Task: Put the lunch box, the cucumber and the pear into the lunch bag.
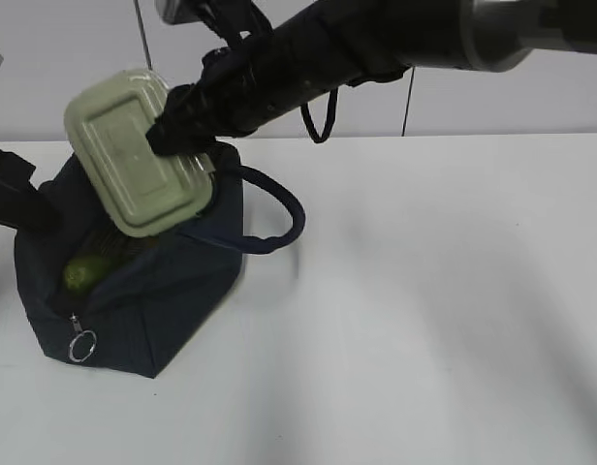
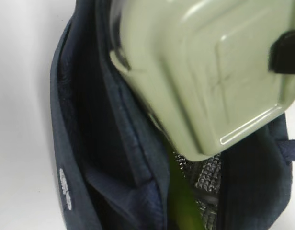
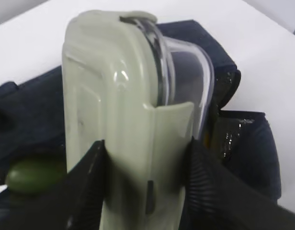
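The navy lunch bag (image 1: pixel 143 300) stands open at the left of the white table. My right gripper (image 1: pixel 182 128) reaches across from the right and is shut on the lunch box (image 1: pixel 134 150), held tilted over the bag's mouth with its sage-green lid facing outward. In the right wrist view the fingers (image 3: pixel 87 167) clamp the lunch box (image 3: pixel 123 110) by its sides. The cucumber (image 1: pixel 85 273) lies inside the bag and also shows in the left wrist view (image 2: pixel 183 201). The pear is hidden. My left arm (image 1: pixel 13 199) is at the bag's left edge; its jaws do not show.
A bag handle (image 1: pixel 284 218) loops out to the right. The zipper's ring pull (image 1: pixel 81 345) hangs at the bag's front corner. Silvery lining (image 2: pixel 205 175) shows inside. A black strap (image 1: pixel 323 116) hangs from the right arm. White table (image 1: pixel 434 310) extends to the right.
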Robot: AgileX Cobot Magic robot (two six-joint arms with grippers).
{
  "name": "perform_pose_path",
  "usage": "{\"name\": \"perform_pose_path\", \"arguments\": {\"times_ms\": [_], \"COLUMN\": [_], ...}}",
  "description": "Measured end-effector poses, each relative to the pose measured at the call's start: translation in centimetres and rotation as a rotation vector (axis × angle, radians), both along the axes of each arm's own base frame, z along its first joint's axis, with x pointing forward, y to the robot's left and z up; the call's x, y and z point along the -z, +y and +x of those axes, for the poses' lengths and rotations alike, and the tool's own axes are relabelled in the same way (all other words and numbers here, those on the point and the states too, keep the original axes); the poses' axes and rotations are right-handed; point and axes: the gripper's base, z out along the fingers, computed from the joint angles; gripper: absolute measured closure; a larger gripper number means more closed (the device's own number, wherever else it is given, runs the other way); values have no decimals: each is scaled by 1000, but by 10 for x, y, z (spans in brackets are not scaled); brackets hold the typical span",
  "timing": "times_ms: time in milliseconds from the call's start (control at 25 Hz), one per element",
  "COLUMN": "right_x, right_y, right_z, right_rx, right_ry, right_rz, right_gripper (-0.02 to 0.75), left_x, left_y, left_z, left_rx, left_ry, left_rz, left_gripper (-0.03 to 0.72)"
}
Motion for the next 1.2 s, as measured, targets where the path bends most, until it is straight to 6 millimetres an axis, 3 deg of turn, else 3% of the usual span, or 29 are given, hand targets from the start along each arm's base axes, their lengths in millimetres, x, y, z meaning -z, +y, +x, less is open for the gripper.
{"name": "perform_pose_path", "arguments": {"times_ms": [240, 480, 680, 880, 1200], "right_x": [10, 35, 39, 27, -10], "right_y": [0, 18, 24, 29, 38], "right_z": [-4, -12, -14, -9, -6], "right_rx": [-74, -133, -123, -107, -108], "right_ry": [-35, -26, -45, -66, -107], "right_rz": [-135, -204, -229, -190, -92], "right_gripper": [393, 393, 394, 384, 231], "left_x": [0, 0, 0, 0, -1], "left_y": [0, 0, 0, 0, -1], "left_z": [0, 0, 0, 1, 1], "left_rx": [-1, -4, -5, -7, -12], "left_ry": [0, -1, -1, -4, -4], "left_rz": [-3, -2, -2, -2, -13], "left_gripper": [703, 703, 703, 703, 703]}}
